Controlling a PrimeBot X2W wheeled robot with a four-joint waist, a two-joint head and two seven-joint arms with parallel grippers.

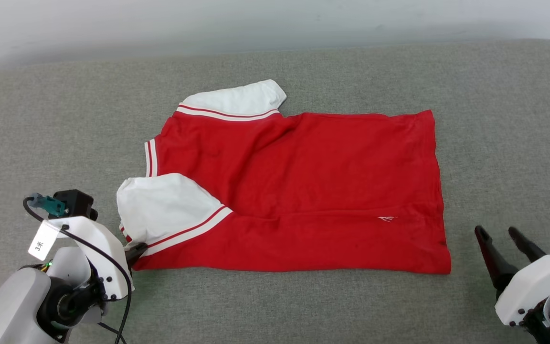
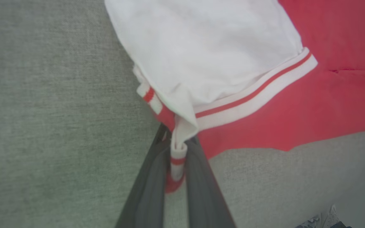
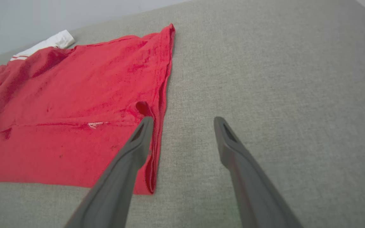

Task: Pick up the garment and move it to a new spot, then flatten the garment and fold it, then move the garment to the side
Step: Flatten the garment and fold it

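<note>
On grey woven upholstery [image 1: 275, 310], a soft red jersey with white sleeves [image 1: 303, 191].
My left gripper [image 2: 179, 141] pinches its ribbed striped trim [image 2: 178, 160] tight; my right gripper [image 3: 184, 122] gapes wide, empty.

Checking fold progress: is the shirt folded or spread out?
Partly folded: the shirt lies flat, near sleeve turned over the red body, far sleeve sticking out.

The head camera looks forward and down from above, far enough back to take in the whole garment [image 1: 303, 191] on the grey fabric surface [image 1: 494, 119], with a pale wall [image 1: 256, 19] behind. The left wrist camera sits very close at the garment's near-left corner, by the white sleeve [image 2: 208, 47]. The right wrist camera looks low across the surface from beside the garment's right edge toward the wall. All three views share the garment's near edge.
</note>
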